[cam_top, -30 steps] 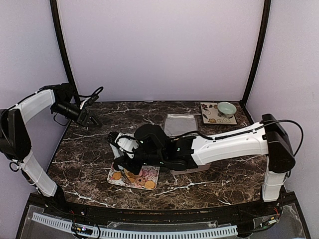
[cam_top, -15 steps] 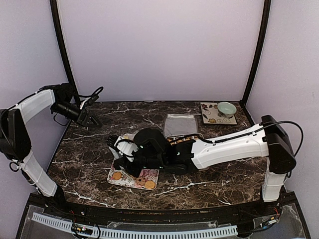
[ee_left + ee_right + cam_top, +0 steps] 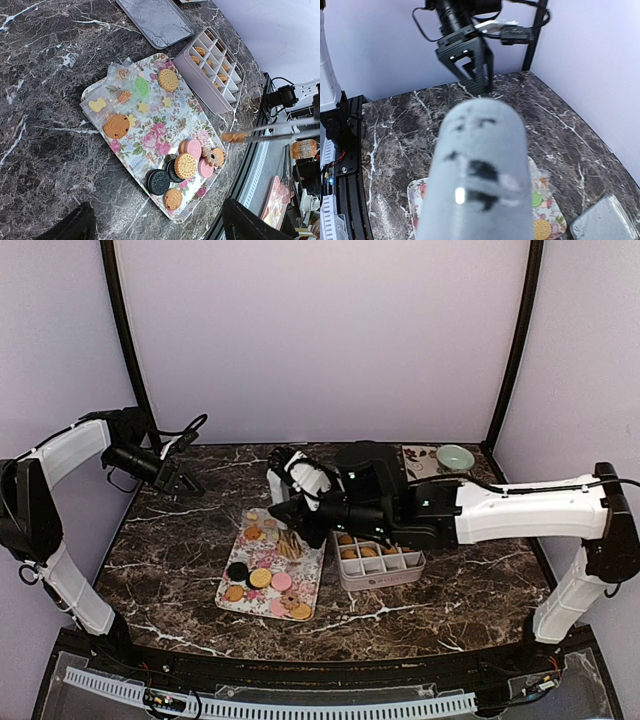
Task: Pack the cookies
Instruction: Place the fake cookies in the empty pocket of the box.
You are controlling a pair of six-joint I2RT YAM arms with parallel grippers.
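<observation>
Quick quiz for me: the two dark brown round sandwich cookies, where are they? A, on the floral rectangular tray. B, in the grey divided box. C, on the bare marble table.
A: the two dark brown round sandwich cookies lie on the floral rectangular tray, near one corner, while the grey divided box shows only tan ones.
</observation>
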